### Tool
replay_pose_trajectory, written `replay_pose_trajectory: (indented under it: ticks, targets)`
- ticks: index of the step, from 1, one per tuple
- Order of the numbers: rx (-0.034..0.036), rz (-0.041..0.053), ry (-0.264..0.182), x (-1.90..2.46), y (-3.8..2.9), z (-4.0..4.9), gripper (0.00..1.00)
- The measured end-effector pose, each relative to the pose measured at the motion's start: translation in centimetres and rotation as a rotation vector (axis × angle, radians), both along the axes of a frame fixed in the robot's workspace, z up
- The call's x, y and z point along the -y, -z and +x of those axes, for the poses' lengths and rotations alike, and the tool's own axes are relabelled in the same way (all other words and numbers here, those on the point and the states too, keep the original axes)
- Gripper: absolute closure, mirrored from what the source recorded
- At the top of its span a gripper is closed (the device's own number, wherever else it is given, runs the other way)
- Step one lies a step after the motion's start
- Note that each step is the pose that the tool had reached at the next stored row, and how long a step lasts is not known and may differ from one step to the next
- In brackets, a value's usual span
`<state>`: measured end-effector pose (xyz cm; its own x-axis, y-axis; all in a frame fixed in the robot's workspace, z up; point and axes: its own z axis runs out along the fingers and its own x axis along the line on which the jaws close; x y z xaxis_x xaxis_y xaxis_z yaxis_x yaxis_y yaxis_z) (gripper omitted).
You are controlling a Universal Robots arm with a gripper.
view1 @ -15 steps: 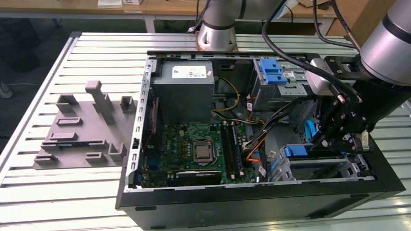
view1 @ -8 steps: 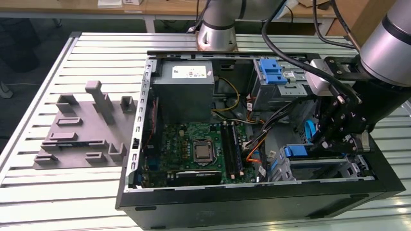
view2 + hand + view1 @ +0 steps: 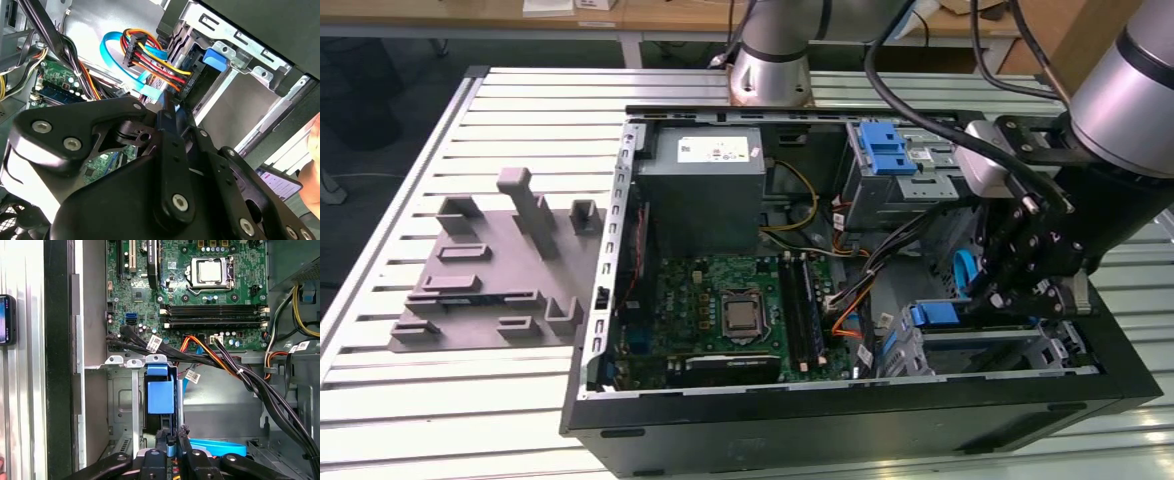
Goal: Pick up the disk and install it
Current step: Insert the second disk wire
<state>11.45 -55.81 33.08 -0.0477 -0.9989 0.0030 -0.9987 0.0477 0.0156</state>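
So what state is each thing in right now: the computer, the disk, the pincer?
Computer case: side open, insides exposed.
Disk: standing on edge in the metal bay, blue tab outward.
Pincer: closed on the disk's edge.
Processor socket: bare, no cooler on it.
Grey holder on the table: a dark, thin stick in one slot.

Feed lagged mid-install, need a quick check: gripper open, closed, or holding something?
Gripper: closed on the disk's end away from the blue tab, with the disk sitting in the drive cage slot.
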Motion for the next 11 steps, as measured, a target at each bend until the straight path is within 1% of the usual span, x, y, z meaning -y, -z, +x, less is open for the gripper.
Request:
replay_pose_trajectory:
  ticks: [11]
  targets:
    - [0.0,0.0,0.0,0.0,-0.65,0.0,0.77]
